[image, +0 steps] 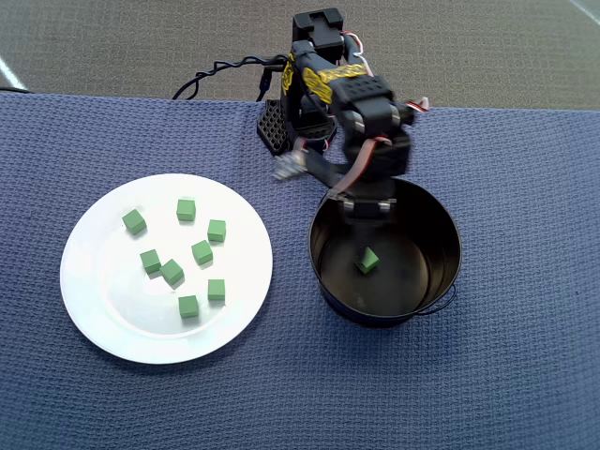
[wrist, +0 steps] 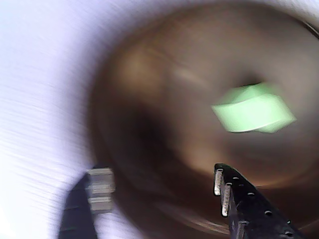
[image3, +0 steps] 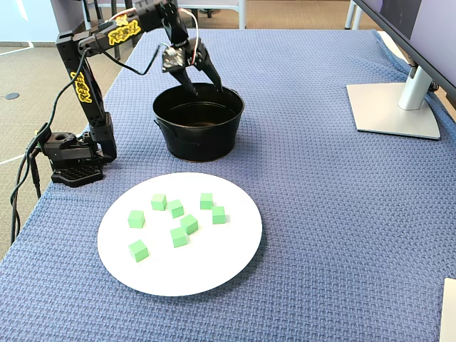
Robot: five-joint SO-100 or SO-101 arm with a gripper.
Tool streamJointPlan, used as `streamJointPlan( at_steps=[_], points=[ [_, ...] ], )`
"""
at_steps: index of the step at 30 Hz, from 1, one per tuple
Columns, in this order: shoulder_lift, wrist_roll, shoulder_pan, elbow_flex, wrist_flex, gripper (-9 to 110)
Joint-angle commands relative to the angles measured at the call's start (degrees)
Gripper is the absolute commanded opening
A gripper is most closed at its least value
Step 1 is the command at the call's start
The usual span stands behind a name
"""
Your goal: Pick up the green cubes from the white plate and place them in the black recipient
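Observation:
Several green cubes [image: 202, 251] lie scattered on the white plate [image: 112, 309] at the left of the overhead view; in the fixed view the cubes [image3: 189, 224] rest on the plate [image3: 206, 274] in front. One green cube [image: 367, 262] lies tilted inside the black recipient [image: 452, 234], and it looks blurred [wrist: 251, 113] in the wrist view. My gripper [image3: 205, 87] hangs open over the near rim of the recipient [image3: 199, 139], with its fingers spread wide and empty [wrist: 159, 174].
A blue woven cloth [image: 487, 375] covers the table. The arm's base [image3: 71, 160] and cables [image: 216, 73] sit behind the plate. A monitor stand [image3: 395, 107] stands at the far right of the fixed view.

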Motion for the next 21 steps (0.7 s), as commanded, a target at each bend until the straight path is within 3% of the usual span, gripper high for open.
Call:
streamJointPlan(
  at_steps=[1,10,21],
  points=[
    [3.2,0.1,13.0,-9.6,2.5,10],
    [-3.2,-5.6,43.1,-4.2,0.6,0],
    [-15.6,-6.3,62.6,0.2,-4.1,0]
  ],
)
